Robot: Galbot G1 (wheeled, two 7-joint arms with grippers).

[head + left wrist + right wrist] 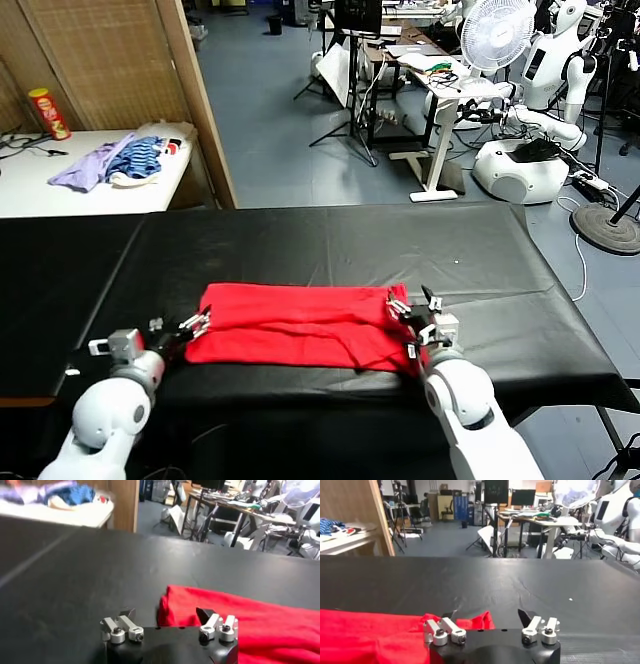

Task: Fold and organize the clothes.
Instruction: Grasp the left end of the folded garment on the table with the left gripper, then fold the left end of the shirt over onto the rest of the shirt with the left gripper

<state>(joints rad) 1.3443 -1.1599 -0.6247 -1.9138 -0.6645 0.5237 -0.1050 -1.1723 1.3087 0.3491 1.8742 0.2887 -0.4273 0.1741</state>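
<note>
The clothes, a bright red T-shirt (300,325), lie folded into a long flat band across the black table (330,240), near its front edge. My left gripper (197,325) sits low at the band's left end. In the left wrist view that gripper (166,613) is open, and the shirt's (250,625) end lies on the table between and beyond its spread fingers. My right gripper (410,318) is at the band's right end. The right wrist view shows that gripper (485,614) open too, with a raised red corner of the shirt (365,630) between its fingers.
A white table (30,190) at the back left holds heaped purple and blue-striped garments (115,160) and a red can (48,113). A wooden screen (205,100) stands beside it. Desks, a fan (497,30) and another white robot (545,70) stand beyond the black table.
</note>
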